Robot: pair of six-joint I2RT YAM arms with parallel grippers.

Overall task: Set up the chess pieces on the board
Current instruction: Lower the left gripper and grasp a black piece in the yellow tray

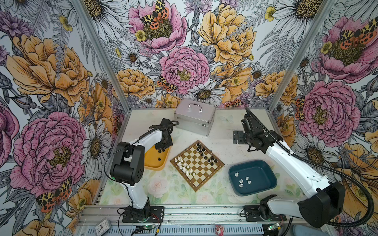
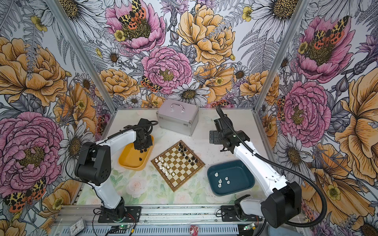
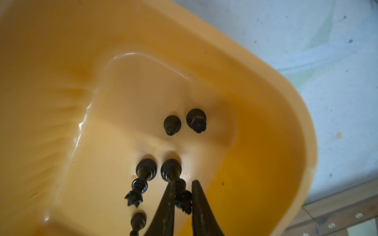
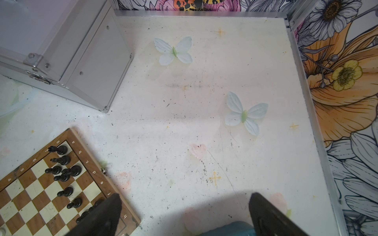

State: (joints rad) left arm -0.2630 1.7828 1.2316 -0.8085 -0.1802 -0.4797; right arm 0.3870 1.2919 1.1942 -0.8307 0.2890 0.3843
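You are at the pick-up stage for black. Your left gripper [image 3: 184, 182] is down in the yellow tray [image 3: 266, 102], and its fingers [image 3: 166, 204] are closed on the head of a tall black piece [image 3: 170, 170] whose base stands on the tray floor. How firm that hold is cannot be judged from here.

A crowned piece [image 3: 146, 169] stands just beside it, and more black pieces [image 3: 172, 123] are further along the tray floor. So lift straight up before you move sideways, or you may knock over the neighbour.

The board [image 1: 210, 152] sits mid-desk, between the yellow tray and the teal tray [image 1: 248, 162]. It is only part filled. Black men [image 1: 204, 152] line the side towards the right arm and white men [image 1: 184, 165] the side towards the left arm. A few white pieces [image 1: 243, 179] wait in the teal tray.

Next, carry the piece over the tray wall to black's side of the board. Set it upright on a free edge square, though which one is too small to tell.

Your right gripper [image 4: 185, 196] hovers over bare desk by the board's corner, its fingers spread wide and holding nothing.
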